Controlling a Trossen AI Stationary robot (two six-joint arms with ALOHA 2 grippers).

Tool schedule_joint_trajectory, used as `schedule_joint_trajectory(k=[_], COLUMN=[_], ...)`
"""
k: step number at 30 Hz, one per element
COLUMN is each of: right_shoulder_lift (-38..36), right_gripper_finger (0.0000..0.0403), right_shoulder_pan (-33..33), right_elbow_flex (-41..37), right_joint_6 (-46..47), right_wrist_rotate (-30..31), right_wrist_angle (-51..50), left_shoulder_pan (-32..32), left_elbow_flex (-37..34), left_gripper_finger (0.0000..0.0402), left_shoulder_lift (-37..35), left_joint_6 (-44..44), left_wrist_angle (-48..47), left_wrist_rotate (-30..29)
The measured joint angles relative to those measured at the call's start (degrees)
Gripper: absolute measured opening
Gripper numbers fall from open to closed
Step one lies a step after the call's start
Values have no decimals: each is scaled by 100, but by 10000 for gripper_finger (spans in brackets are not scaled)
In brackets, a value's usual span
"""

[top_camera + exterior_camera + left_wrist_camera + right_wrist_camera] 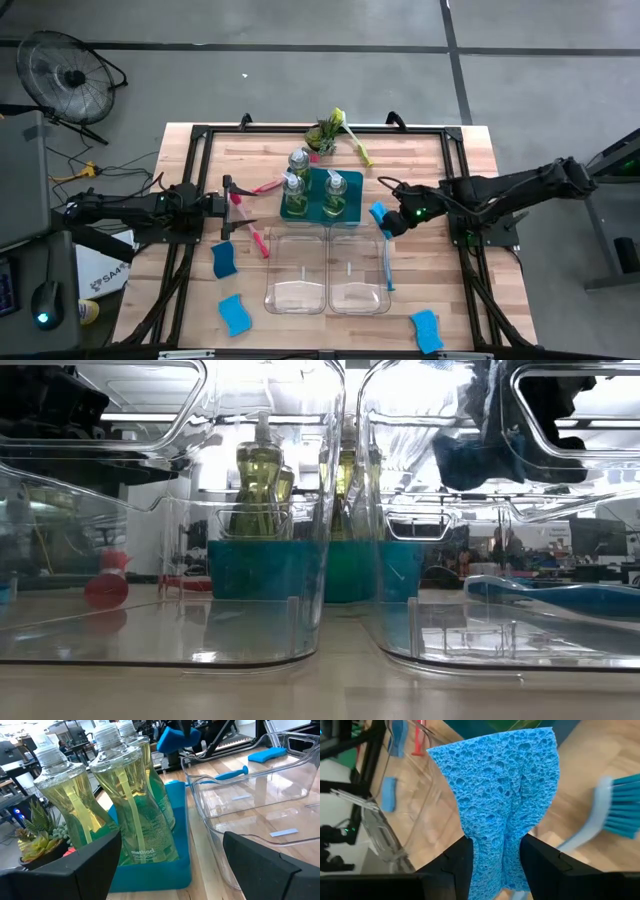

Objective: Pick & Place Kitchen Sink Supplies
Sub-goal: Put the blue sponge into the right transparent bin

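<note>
Sponge (502, 805), pinched and creased in the right hand (496, 851), hangs just beside the clear bins (327, 268), while the left hand (170, 865), fingers spread, faces three soap bottles (132, 795) on the counter (470, 300).

Teal tray (322, 213), two clear bins (328, 272), potted plant (322, 135), floor fan (62, 75)

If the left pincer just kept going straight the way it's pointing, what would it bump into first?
Most likely the soap bottles standing in the teal tray. The open left pincer points across the table at them, and its wrist view shows them dead ahead between its fingers. A red-pink brush lies near it, seemingly beside that line.
</note>
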Motion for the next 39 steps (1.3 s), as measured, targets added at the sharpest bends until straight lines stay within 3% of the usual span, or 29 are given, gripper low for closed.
schedule_joint_trajectory(k=[10,24,30,39], right_shoulder_lift=[663,2177,3074,4184], right_gripper_finger=[144,144,144,144], right_shoulder_pan=[507,980,992,847], right_elbow_flex=[17,1418,2254,3010], right_joint_6=[1284,1676,545,-1996], right_wrist_rotate=[301,265,-59,-579], right_wrist_angle=[501,-41,-1014,-1316], left_shoulder_pan=[0,2,1,2], left_elbow_flex=[0,0,0,0], left_gripper_finger=[344,344,344,344], left_shoulder_lift=[0,2,1,2], left_joint_6=[1,0,-1,-1], left_wrist_angle=[0,0,0,0], left_wrist_rotate=[0,0,0,0])
